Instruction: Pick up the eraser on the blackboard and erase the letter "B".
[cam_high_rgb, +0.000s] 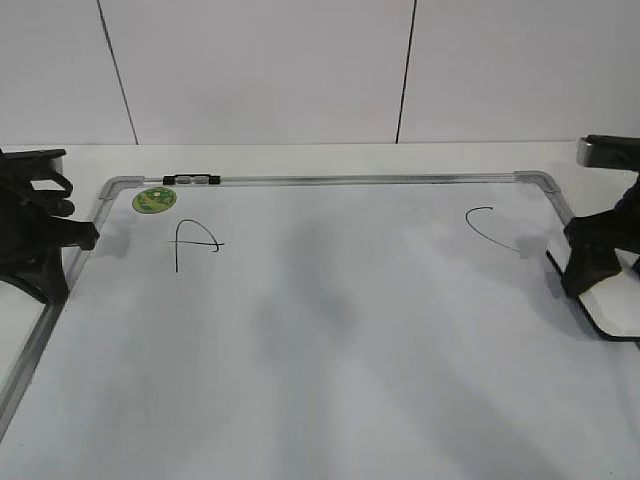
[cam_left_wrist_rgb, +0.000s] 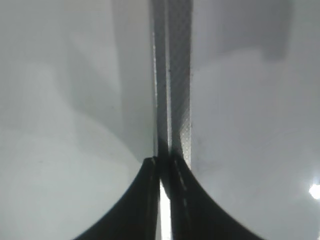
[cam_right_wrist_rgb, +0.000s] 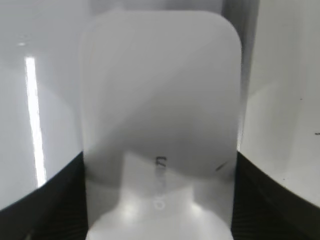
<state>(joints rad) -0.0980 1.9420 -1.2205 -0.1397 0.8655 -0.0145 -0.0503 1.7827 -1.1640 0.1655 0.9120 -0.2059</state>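
The blackboard (cam_high_rgb: 320, 330) is a white dry-erase board with a silver frame, lying flat on the table. It bears a handwritten "A" (cam_high_rgb: 193, 243) at the left and a curved "C" (cam_high_rgb: 490, 228) at the right. No letter "B" shows between them. My right gripper (cam_right_wrist_rgb: 159, 160) is shut on the white eraser (cam_right_wrist_rgb: 160, 90), which fills the right wrist view. In the exterior view this gripper (cam_high_rgb: 590, 262) is at the board's right edge. My left gripper (cam_left_wrist_rgb: 165, 170) is shut and empty over the board's frame (cam_left_wrist_rgb: 175, 75), at the left edge (cam_high_rgb: 85, 237).
A round green magnet (cam_high_rgb: 154, 200) and a black-and-clear marker (cam_high_rgb: 192, 180) lie at the board's far left corner. A white wall stands behind the table.
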